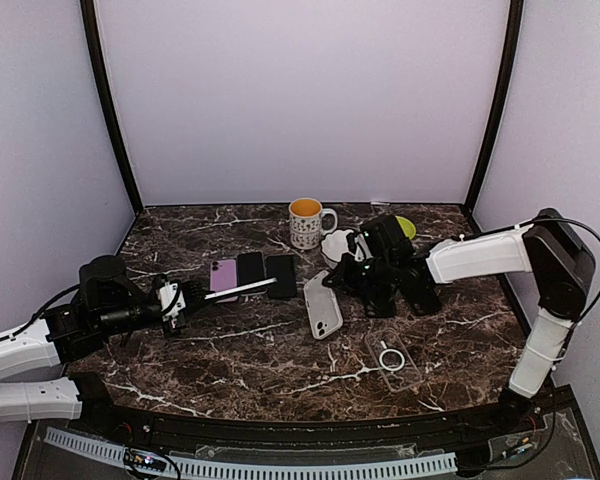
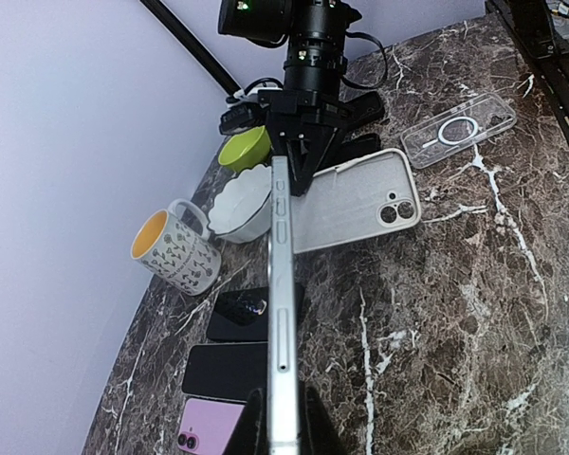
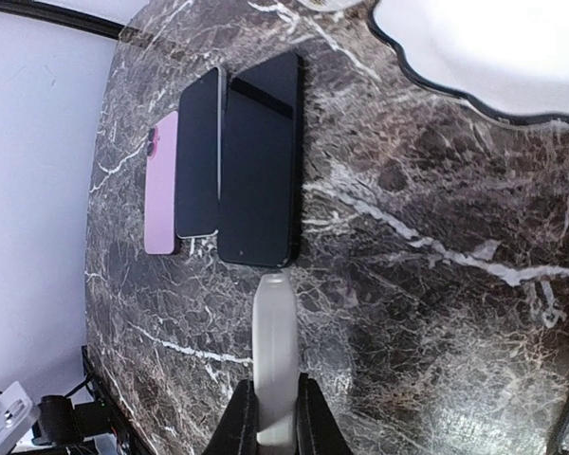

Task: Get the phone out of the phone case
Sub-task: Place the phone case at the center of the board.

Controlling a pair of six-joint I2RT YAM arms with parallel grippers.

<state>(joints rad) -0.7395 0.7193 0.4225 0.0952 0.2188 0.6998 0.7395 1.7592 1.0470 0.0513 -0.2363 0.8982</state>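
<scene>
Top external view: the left arm lies low and stretched out from the near left corner, forearm almost level with the desk (image 1: 230, 350), wrist turned so the left gripper (image 1: 185, 300) points right toward the middle. Its fingers are pressed together on one end of the phone (image 1: 235, 290), which sticks out beyond them on its edge, clear of the desk and free of any cover.

From the left wrist camera the phone (image 2: 283, 284) shows as a thin silver edge with side buttons, clamped at the bottom of the frame by the left gripper (image 2: 284, 431).

The right arm rises at the near right corner, bends at the elbow and reaches left across the desk. The right gripper (image 1: 352, 283) pinches the rim of the empty phone case (image 1: 322, 305), a pale shell with its camera cutout at the near end. I cannot tell whether that end touches the desk. The right wrist camera shows the right gripper (image 3: 275, 417) tight on the phone case (image 3: 275, 332), seen edge-on.

Phone and phone case are apart, with three other phones (image 1: 250, 270) lying flat behind them near a mug (image 1: 305, 222).
</scene>
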